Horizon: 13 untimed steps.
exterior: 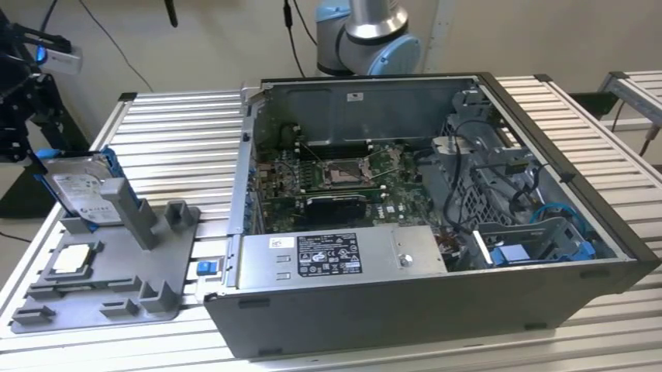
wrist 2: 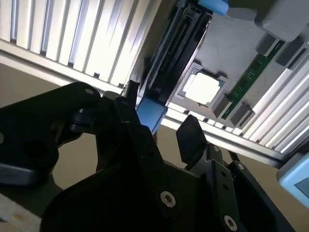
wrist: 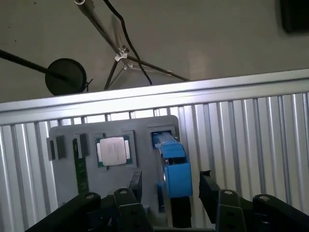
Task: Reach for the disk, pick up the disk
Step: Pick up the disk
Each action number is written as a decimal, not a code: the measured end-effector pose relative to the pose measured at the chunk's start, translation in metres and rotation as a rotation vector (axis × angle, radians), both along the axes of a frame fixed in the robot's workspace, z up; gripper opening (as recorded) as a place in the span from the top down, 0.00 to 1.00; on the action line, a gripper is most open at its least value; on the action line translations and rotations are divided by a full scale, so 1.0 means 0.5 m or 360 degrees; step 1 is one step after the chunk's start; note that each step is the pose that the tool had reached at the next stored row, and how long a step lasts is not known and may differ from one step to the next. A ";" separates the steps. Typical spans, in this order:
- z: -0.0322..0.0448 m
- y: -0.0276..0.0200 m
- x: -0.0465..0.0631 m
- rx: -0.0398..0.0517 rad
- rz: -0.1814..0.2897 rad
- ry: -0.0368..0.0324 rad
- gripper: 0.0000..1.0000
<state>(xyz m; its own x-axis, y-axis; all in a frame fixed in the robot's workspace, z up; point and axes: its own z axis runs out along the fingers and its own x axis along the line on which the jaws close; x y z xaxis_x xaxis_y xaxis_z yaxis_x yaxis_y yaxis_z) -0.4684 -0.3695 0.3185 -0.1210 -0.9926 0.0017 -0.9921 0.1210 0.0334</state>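
Observation:
The disk [exterior: 77, 192] is a silver-grey drive with a white label in a blue frame. It stands on edge in a slot at the back of the grey holder [exterior: 124, 271], at the exterior view's left. In both wrist views I look down on its top edge [wrist: 174, 162] [wrist 2: 176, 58]. My gripper [wrist: 170, 183] [wrist 2: 161, 121] is open. One black finger [wrist: 136, 182] stands on each side of the blue frame's end, and I see a gap between each finger and the frame. Nothing is held. In the exterior view, the dark wrist assembly [exterior: 15, 108] hangs at the left edge above the disk.
A small square silver chip [wrist: 113, 150] and a green memory stick [wrist: 81, 169] lie in the holder beside the disk. The open computer case [exterior: 435, 232] takes up the middle and right of the slatted aluminium table [exterior: 176, 132]. The table edge and the floor lie just beyond the holder.

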 end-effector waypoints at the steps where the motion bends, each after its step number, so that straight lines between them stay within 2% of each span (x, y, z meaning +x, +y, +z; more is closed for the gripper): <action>1: -0.004 0.0005 0.000 0.0000 0.0009 0.0000 0.00; 8: -0.029 0.0017 -0.002 0.0000 0.0041 -0.0002 0.00; 13: -0.046 0.0017 -0.011 0.0003 0.0074 -0.0018 0.00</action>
